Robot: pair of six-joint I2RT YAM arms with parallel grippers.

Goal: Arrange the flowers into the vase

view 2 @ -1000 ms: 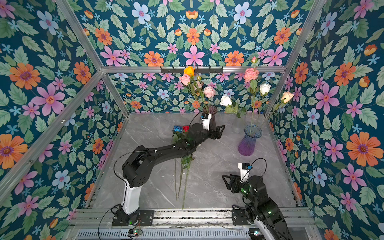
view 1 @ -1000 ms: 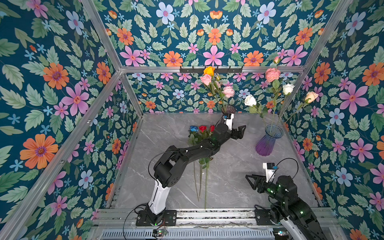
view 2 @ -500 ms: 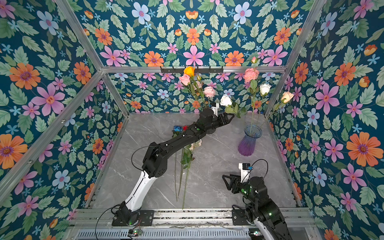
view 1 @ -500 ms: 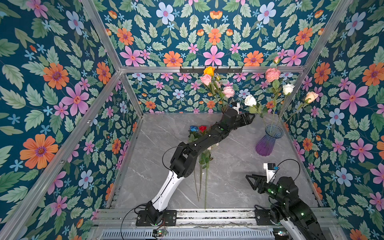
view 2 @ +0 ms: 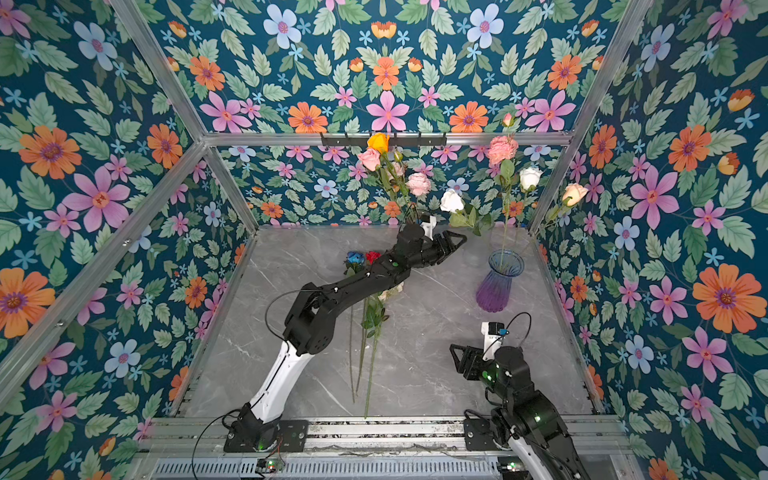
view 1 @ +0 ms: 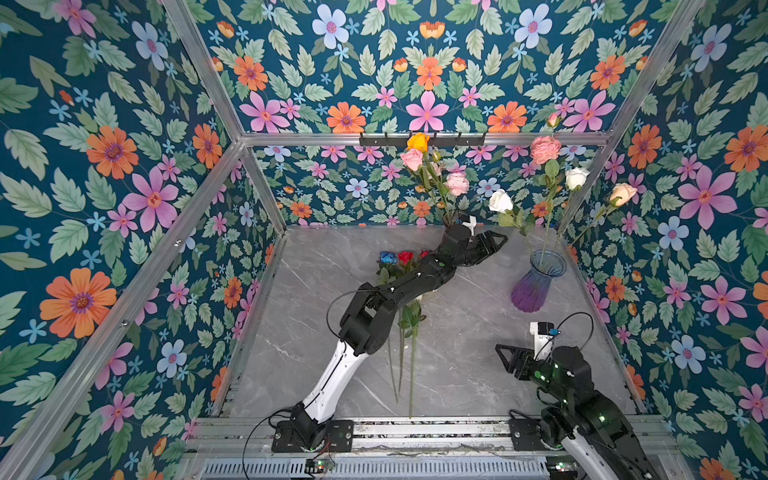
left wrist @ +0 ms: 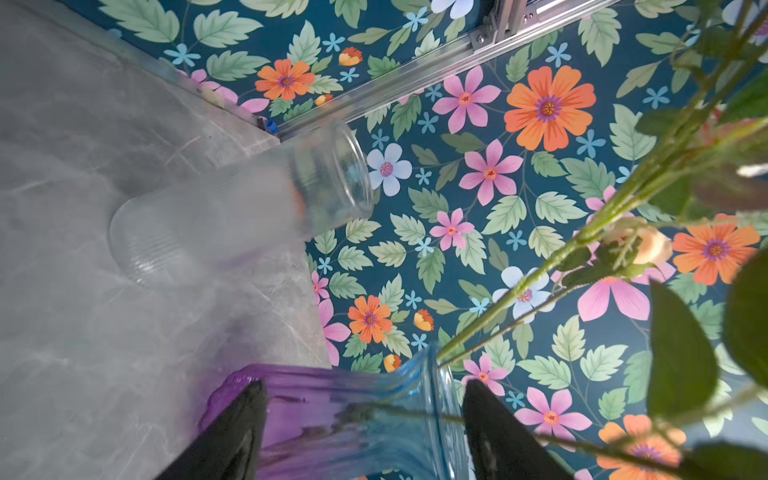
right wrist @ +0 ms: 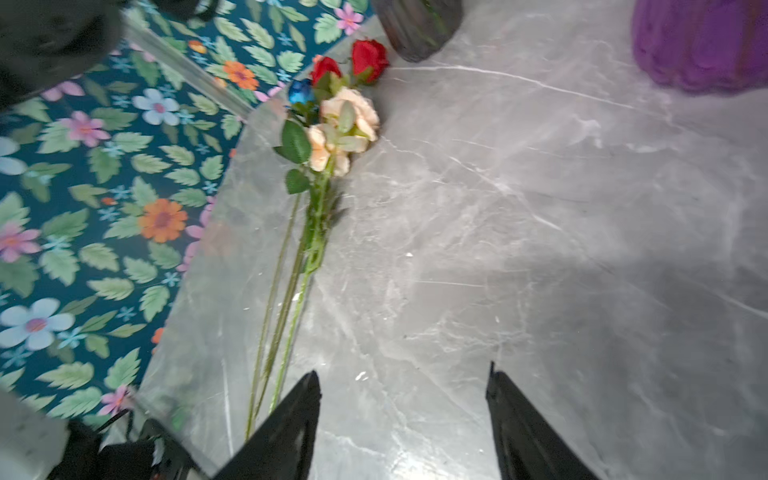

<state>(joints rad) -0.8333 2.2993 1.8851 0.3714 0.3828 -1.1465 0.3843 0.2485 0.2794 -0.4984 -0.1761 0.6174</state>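
The vase, purple below and blue at the rim, stands at the back right and holds several flowers: a pink peony, white roses and a cream rose. More flowers with blue, red and cream heads lie mid-table, partly under my left arm. My left gripper is open just left of the vase, apart from it. In the left wrist view the vase shows beyond the open left gripper. My right gripper is open and empty at the front right. In the right wrist view the lying flowers are beyond the right gripper.
A dark vase with orange and pink flowers stands at the back wall behind my left gripper. A clear glass vase stands near the back right corner. Flowered walls and metal frame posts close in the grey marble table.
My left arm has stretched out from over the lying flowers toward the back right, nearer the vase, and its jaws have narrowed a little. The right arm has stayed still.
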